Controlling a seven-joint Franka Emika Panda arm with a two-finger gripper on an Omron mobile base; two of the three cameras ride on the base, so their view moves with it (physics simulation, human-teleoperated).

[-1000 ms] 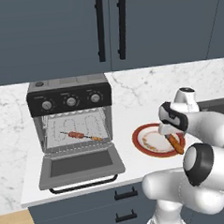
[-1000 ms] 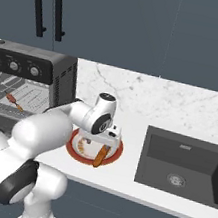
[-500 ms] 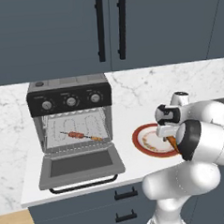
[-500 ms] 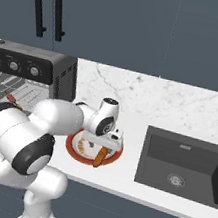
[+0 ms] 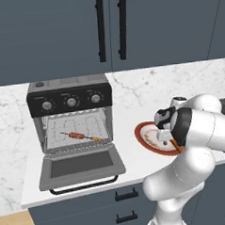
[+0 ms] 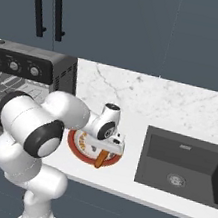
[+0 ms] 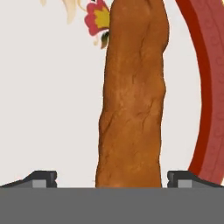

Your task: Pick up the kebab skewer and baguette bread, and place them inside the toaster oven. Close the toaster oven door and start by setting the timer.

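Skewer first: from the left base view the kebab skewer [image 5: 80, 135] lies on the wire rack inside the toaster oven [image 5: 71, 120], whose toaster oven door [image 5: 81, 166] hangs open toward the near edge of the counter. To the right, the arm has folded lower over the plate [image 5: 145, 137] than a second ago, its wrist now masking most of the food there.

From the right base view the gripper [image 6: 108, 150] sits down over the plate's right side, closer to it than before, and the baguette bread [image 6: 101, 158] pokes out toward the near rim beneath it.

From the hand view the loaf runs straight up the middle, with a fingertip [image 7: 41, 179] on either flank, spread wide and not touching the crust. One item looks delivered; the descent suggests the bread grasp is next, needing only the jaws to close.
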